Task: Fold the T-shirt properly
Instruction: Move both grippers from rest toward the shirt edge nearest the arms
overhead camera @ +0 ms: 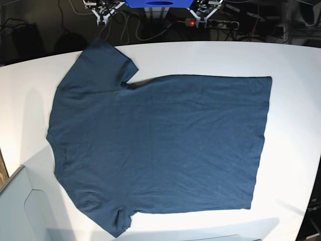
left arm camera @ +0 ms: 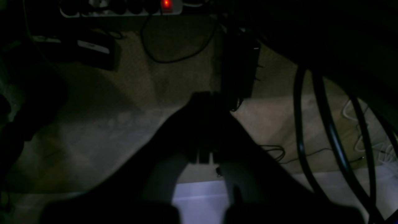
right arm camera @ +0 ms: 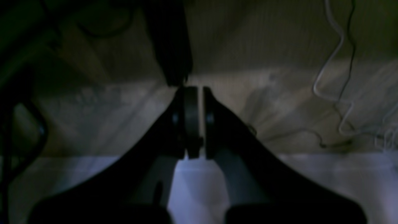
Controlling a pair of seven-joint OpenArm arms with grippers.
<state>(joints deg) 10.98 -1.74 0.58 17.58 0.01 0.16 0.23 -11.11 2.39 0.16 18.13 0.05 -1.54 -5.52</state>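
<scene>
T-shirt (overhead camera: 160, 145): flat, unfolded on white table (overhead camera: 291, 65); fills the middle, neck at 9 o'clock, hem at 3 o'clock, sleeves at 11 and 7 o'clock.
left gripper (left arm camera: 205, 102): jaws closed, nothing held; dark, off the table edge, over carpet.
right gripper (right arm camera: 191, 93): jaws pressed together, nothing held; also over carpet.
far: power strip (left arm camera: 124, 7) at 12 o'clock, red light on.
</scene>
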